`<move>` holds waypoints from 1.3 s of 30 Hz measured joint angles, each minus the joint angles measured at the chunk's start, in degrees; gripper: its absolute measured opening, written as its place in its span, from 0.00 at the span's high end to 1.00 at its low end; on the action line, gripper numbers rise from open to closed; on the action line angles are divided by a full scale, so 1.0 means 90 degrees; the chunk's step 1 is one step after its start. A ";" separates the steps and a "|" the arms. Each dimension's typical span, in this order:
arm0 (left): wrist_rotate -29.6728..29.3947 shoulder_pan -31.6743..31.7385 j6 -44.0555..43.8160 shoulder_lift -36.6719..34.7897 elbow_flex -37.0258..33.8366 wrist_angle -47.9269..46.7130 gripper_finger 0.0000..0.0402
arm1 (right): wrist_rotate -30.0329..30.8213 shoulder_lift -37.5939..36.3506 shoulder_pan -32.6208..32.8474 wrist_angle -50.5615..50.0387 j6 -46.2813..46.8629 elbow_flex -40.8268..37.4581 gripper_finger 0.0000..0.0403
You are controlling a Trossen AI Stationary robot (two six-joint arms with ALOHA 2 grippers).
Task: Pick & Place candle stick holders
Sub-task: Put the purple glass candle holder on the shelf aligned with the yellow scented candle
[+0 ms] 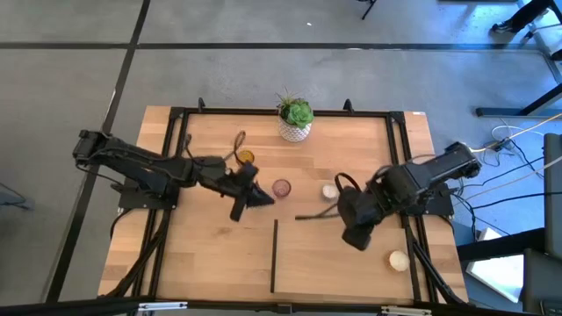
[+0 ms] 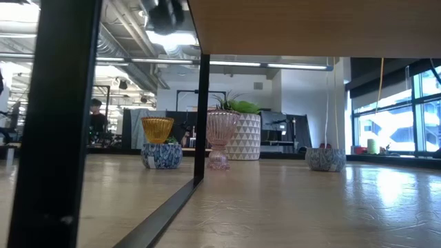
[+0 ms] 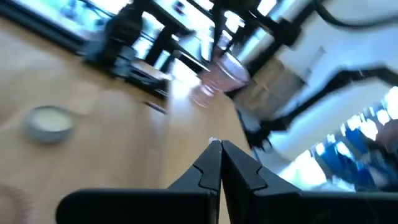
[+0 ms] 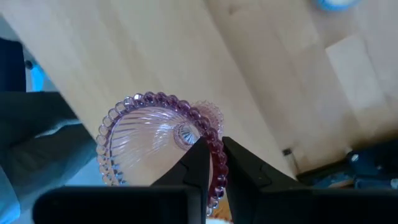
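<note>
Right claw (image 4: pixel 210 163) is clamped on a mauve holder's (image 4: pixel 158 143) beaded rim, mid-carry; left claw (image 3: pixel 219 163) is pinched together, empty — amber holder (image 1: pixel 247 157) and cream holders (image 1: pixel 398 259) remain on the surface (image 1: pixel 219 254).

Setting: open-plan office or lab floor. Grey smooth floor (image 1: pixel 263 70) around wooden table (image 1: pixel 219 254) with black frame (image 1: pixel 274 254). Exposed ceiling ducts (image 2: pixel 124 48), strip lights, desks with monitors, seated person (image 2: pixel 96 117) in background. Large windows (image 2: pixel 396 114). Loose cables (image 1: pixel 518 167) on floor beside rig.
</note>
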 joint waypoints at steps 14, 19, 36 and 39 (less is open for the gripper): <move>-0.2229 -0.1153 0.1384 0.3414 0.4645 -0.3001 0.99 | 0.0280 -0.0061 0.1532 0.0004 0.0788 0.0000 0.90; -0.2318 -0.1163 0.1100 0.3811 0.4943 -0.2127 0.99 | 0.1191 -0.0222 0.2005 0.0002 0.1280 0.0000 0.90; -0.3008 -0.1327 0.0686 0.4752 0.5276 -0.1003 0.99 | 0.1818 -0.0395 0.2432 0.0013 0.2383 -0.0634 0.90; -0.3122 -0.1340 0.0698 0.4752 0.5337 -0.1084 0.99 | 0.1786 -0.0504 0.2449 -0.0010 0.2337 -0.0970 0.90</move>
